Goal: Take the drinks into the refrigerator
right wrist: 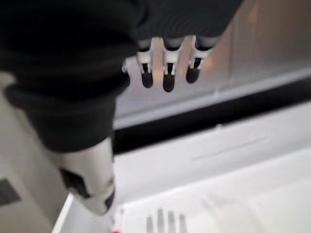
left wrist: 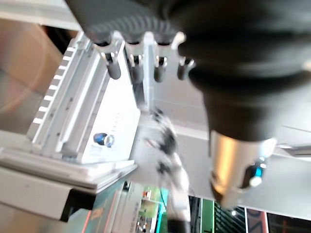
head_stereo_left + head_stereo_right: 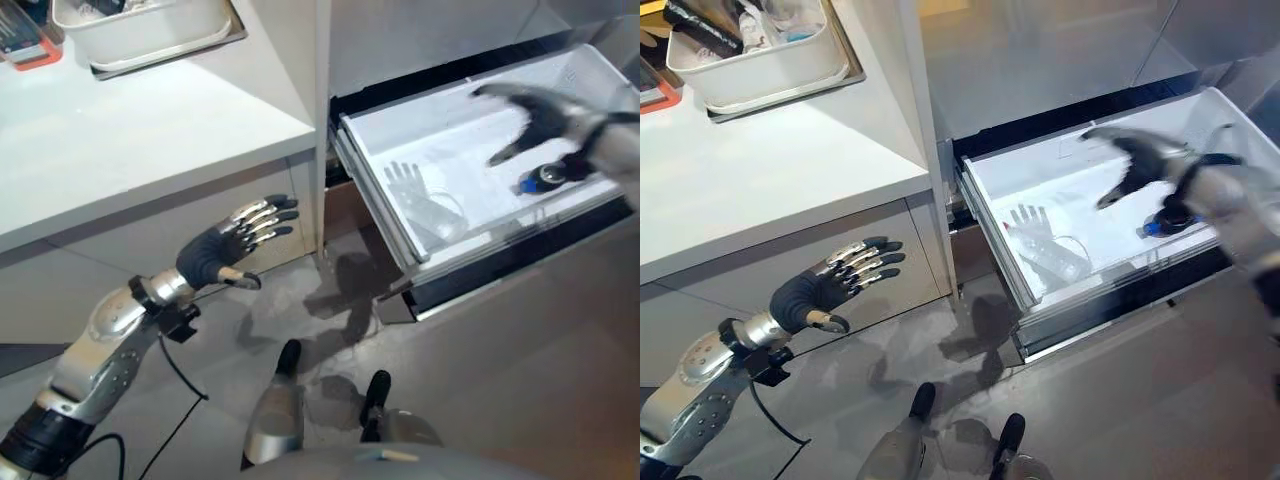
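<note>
Our right hand is hovering with its fingers straight and apart, holding nothing, over the pulled-out white refrigerator drawer. Just below and behind the palm, toward the drawer's front wall, a drink with a blue and dark end is lying on its side on the drawer floor; we are judging it already delivered, though blur is keeping us from telling its long axis. The right hand is plainly the nearer one, so any nudge or release is falling to it. Our left hand is waiting well apart, out in front of the cabinet face below the white tabletop, its fingers stretched toward the drawer and empty. The drawer is looking smooth, glossy and hard, with a clear front lip and ribbed metal rails along its side. On the tabletop a pale plastic bin is sitting in a steel tray. The floor below is polished and grey.
</note>
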Tool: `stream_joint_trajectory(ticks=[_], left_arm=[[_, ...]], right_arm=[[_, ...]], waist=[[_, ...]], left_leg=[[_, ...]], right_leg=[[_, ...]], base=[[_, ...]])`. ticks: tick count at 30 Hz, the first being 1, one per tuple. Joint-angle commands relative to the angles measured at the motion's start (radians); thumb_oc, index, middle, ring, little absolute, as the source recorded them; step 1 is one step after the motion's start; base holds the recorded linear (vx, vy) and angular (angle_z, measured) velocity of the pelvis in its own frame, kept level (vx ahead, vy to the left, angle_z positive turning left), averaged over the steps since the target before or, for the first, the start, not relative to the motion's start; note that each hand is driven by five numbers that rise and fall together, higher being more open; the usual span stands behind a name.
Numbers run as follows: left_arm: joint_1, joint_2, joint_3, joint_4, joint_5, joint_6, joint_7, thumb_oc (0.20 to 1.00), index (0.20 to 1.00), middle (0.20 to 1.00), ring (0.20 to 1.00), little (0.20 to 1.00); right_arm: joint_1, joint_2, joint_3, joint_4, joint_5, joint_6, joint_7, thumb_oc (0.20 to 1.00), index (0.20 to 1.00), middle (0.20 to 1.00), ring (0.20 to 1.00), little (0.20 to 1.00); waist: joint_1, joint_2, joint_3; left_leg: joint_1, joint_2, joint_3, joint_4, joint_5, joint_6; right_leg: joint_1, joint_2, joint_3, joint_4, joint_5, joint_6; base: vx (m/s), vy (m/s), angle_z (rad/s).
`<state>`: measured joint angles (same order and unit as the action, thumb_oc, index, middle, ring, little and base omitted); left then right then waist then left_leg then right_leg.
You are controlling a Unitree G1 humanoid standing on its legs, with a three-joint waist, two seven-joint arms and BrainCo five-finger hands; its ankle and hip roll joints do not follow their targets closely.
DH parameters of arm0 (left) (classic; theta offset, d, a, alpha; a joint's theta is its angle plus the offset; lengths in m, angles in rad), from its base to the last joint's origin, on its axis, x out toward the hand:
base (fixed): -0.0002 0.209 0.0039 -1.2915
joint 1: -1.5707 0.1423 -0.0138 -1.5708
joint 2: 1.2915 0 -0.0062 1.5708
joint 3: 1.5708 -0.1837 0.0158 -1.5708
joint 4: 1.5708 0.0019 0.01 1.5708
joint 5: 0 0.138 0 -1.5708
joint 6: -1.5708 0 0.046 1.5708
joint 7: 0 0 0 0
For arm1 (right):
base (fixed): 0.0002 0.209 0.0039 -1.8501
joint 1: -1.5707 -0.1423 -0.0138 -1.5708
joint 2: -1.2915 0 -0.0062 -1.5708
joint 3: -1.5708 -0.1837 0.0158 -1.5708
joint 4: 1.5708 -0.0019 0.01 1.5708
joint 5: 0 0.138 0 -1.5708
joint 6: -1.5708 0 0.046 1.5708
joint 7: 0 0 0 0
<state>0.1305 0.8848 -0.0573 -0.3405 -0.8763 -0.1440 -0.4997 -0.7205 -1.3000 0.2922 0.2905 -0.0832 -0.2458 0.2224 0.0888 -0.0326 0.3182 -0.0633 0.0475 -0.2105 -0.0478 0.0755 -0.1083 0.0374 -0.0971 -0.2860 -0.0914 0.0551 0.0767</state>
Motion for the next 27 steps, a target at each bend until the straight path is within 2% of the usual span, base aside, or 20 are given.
stream_joint_trajectory(ticks=[1,3,4,6,7,8,9,13,15,18,24,27], left_arm=[[0.100,-0.005,0.086,-0.064,0.022,-0.040,-0.024,1.000,1.000,1.000,1.000,1.000],[0.150,-0.021,0.139,-0.068,0.031,-0.044,-0.026,1.000,1.000,1.000,1.000,1.000],[0.163,-0.021,0.147,-0.077,0.037,-0.045,-0.025,1.000,1.000,1.000,1.000,1.000],[0.170,-0.034,0.155,-0.081,0.044,-0.048,-0.024,1.000,1.000,1.000,1.000,1.000],[0.184,-0.049,0.169,-0.089,0.052,-0.048,-0.024,1.000,1.000,1.000,1.000,1.000],[0.192,-0.081,0.192,-0.106,0.068,-0.065,-0.019,1.000,1.000,1.000,1.000,1.000],[0.194,-0.080,0.193,-0.107,0.068,-0.065,-0.018,1.000,1.000,1.000,1.000,1.000],[0.153,-0.152,0.205,-0.125,0.080,-0.112,0.004,1.000,1.000,1.000,1.000,1.000],[0.143,-0.171,0.202,-0.125,0.079,-0.120,0.007,1.000,1.000,1.000,1.000,1.000],[0.091,-0.234,0.178,-0.141,0.041,-0.138,0.009,1.000,1.000,1.000,1.000,1.000],[0.073,-0.209,0.135,-0.169,-0.058,-0.130,-0.041,1.000,1.000,1.000,1.000,1.000],[0.063,-0.194,0.120,-0.190,-0.084,-0.125,-0.062,1.000,1.000,1.000,1.000,1.000]], right_arm=[[0.305,-0.047,-0.188,-0.038,0.012,-0.052,-0.044,1.000,1.000,1.000,1.000,1.000],[0.504,-0.033,-0.338,-0.026,-0.047,-0.059,-0.057,1.000,1.000,1.000,1.000,1.000],[0.626,-0.008,-0.432,-0.049,-0.076,-0.058,-0.054,1.000,1.000,1.000,1.000,1.000],[0.709,0.012,-0.480,-0.037,-0.106,-0.059,-0.051,1.000,1.000,1.000,1.000,1.000],[0.774,0.051,-0.503,-0.026,-0.132,-0.051,-0.037,0.642,0.642,0.642,0.642,0.642],[0.845,0.148,-0.501,0.027,-0.159,-0.038,-0.016,0.228,0.228,0.228,0.228,0.228],[0.845,0.150,-0.500,0.027,-0.159,-0.038,-0.016,0.200,0.200,0.200,0.200,0.200],[0.813,0.304,-0.349,0.152,-0.168,-0.033,0.005,0.200,0.200,0.200,0.200,0.200],[0.784,0.334,-0.309,0.185,-0.172,-0.031,0.004,0.200,0.200,0.200,0.200,0.200],[0.671,0.465,-0.121,0.292,-0.184,-0.034,0.001,0.200,0.200,0.200,0.200,0.200],[0.455,0.588,0.091,0.410,-0.222,-0.055,-0.074,0.200,0.200,0.200,0.200,0.200],[0.381,0.615,0.142,0.445,-0.231,-0.062,-0.092,0.200,0.200,0.200,0.200,0.200]], waist=[[-0.072,-0.054,-0.112],[-0.095,-0.059,-0.121],[-0.091,-0.063,-0.125],[-0.089,-0.064,-0.127],[-0.096,-0.066,-0.131],[-0.102,-0.062,-0.136],[-0.100,-0.063,-0.135],[-0.096,-0.058,-0.136],[-0.093,-0.057,-0.136],[-0.078,-0.047,-0.128],[-0.038,-0.028,-0.119],[-0.027,-0.026,-0.117]], left_leg=[[0.046,-0.074,0.064,0.024,-0.116,0.101],[0.057,-0.073,0.079,0.019,-0.123,0.107],[0.063,-0.071,0.089,0.017,-0.126,0.109],[0.069,-0.071,0.095,0.014,-0.130,0.111],[0.075,-0.071,0.099,0.013,-0.133,0.114],[0.089,-0.070,0.106,0.007,-0.137,0.117],[0.091,-0.069,0.108,0.006,-0.137,0.117],[0.106,-0.066,0.115,-0.003,-0.141,0.117],[0.109,-0.066,0.114,-0.003,-0.142,0.117],[0.115,-0.065,0.105,-0.004,-0.141,0.116],[0.117,-0.067,0.084,0.000,-0.138,0.112],[0.115,-0.069,0.074,0.002,-0.135,0.109]], right_leg=[[-0.024,0.025,0.029,0.076,-0.093,-0.002],[-0.023,0.025,0.047,0.076,-0.089,0.002],[-0.023,0.026,0.056,0.077,-0.089,0.003],[-0.020,0.026,0.064,0.077,-0.089,0.004],[-0.017,0.026,0.071,0.079,-0.090,0.005],[-0.012,0.027,0.081,0.078,-0.092,0.005],[-0.011,0.027,0.082,0.078,-0.092,0.005],[-0.001,0.029,0.089,0.072,-0.096,0.004],[0.002,0.029,0.089,0.071,-0.098,0.003],[0.011,0.030,0.085,0.069,-0.103,-0.003],[0.023,0.028,0.066,0.073,-0.110,-0.007],[0.026,0.026,0.055,0.073,-0.112,-0.008]], base=[[0.04,0.061,-0.18],[0.04,0.057,-0.25],[0.05,0.045,-0.39],[0.04,0.022,-0.44],[0.05,0.029,-0.37],[0.05,0.028,-0.21],[0.04,0.029,-0.34],[0.01,0.006,-0.19],[0.00,0.000,0.00],[0.00,0.000,0.00],[0.01,-0.014,0.04],[0.01,-0.028,0.17]])
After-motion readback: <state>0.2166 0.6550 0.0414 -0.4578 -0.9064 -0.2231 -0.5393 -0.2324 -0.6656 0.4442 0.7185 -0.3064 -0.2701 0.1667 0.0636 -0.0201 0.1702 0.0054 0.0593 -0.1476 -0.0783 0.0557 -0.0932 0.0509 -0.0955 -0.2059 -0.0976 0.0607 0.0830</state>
